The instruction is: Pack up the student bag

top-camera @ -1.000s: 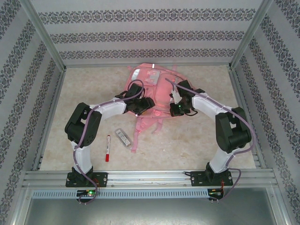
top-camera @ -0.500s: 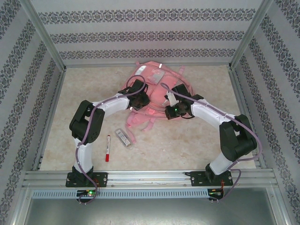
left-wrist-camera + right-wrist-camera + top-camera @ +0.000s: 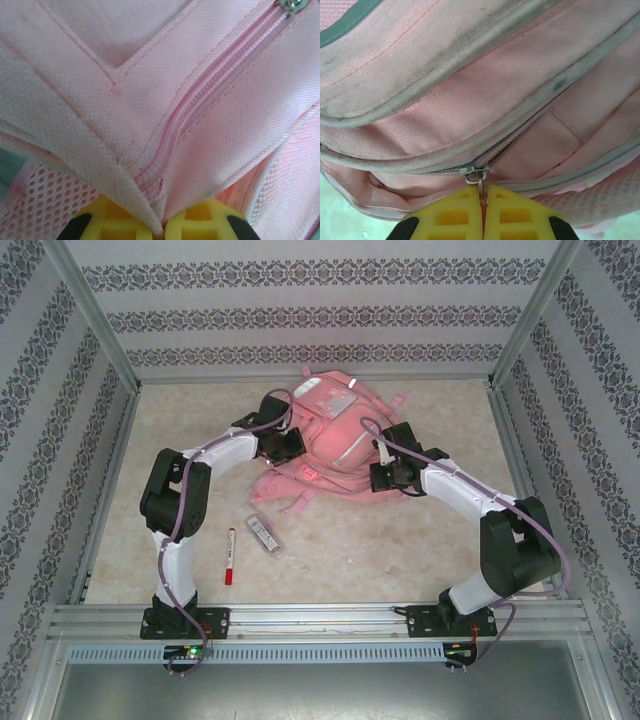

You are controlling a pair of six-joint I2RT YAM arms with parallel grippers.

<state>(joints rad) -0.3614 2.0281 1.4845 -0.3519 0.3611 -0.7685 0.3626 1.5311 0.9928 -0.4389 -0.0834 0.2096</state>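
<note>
The student bag (image 3: pixel 325 430), a large pink backpack with a silver strip, lies at the far middle of the table. My left gripper (image 3: pixel 298 446) is at the bag's left side. Its yellow fingers (image 3: pixel 125 225) are shut on a fold of pink fabric beside the end of a zipper (image 3: pixel 175 135). My right gripper (image 3: pixel 376 470) is at the bag's right side, shut on the metal zipper pull (image 3: pixel 479 176), which stands out from the bag (image 3: pixel 470 90) between the two yellow pads (image 3: pixel 515 215). That zipper looks slightly parted beside the slider.
A red marker (image 3: pixel 230 556) and a small grey-white oblong item (image 3: pixel 262 532) lie on the table in front of the left arm. Pink straps (image 3: pixel 275 495) trail from the bag toward them. Patterned walls and metal rails enclose the table.
The left gripper has shut on the bag's fabric. The bag has turned. The right arm has moved slightly to the right, still holding the zipper pull.
</note>
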